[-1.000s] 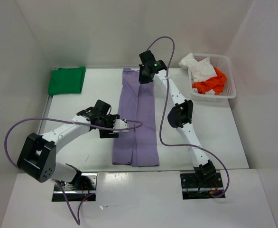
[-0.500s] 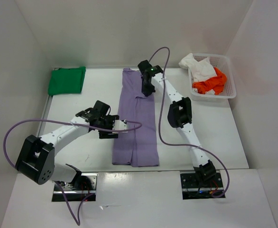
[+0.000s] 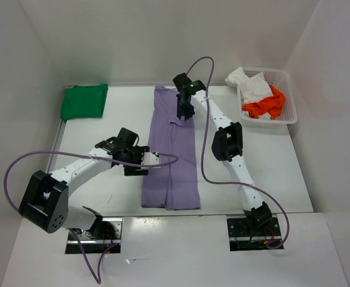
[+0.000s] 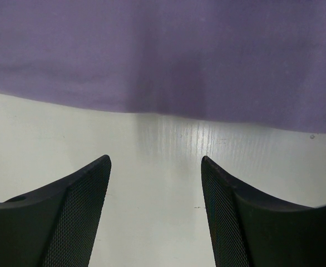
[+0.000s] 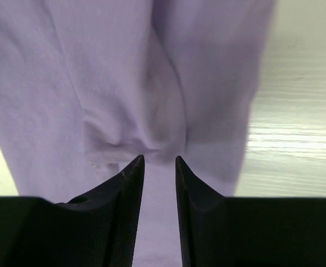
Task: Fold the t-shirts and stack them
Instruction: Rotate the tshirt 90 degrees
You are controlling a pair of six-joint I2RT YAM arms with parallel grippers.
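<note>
Lying flat down the middle of the tabletop [image 3: 264, 161], the lavender t-shirt [image 3: 172, 152] is folded lengthwise into a long strip that runs from 12 o'clock toward 6 o'clock. A sleeve fold shows partway down its upper half. Its near end stops just short of the tabletop's near edge. Part of its upper right edge is hidden behind the right arm.

The right gripper [image 3: 184, 113] hangs over the strip's upper part, toward 12 o'clock. In the right wrist view its jaws stand parted by only a narrow gap, tips aimed at a small puckered fold of lavender cloth. Cloth fills the gap, and I cannot tell whether the tips touch it.

The left gripper [image 3: 140, 161] sits at about 9 o'clock from the strip's middle, over bare tabletop. Its jaws are spread wide and hold nothing, just short of the shirt's left edge. The left wrist view shows only a band of the shirt, cut off at the top.

The green t-shirt [image 3: 83, 101] lies folded into a rough square at 10 o'clock, in the far left corner, well apart from the lavender one.

At 2 o'clock the white mesh basket [image 3: 272, 121] holds the white t-shirt [image 3: 251, 84], draped over its left rim, and the orange-red t-shirt [image 3: 264, 106]. Both are crumpled, so their shapes are hard to make out.
</note>
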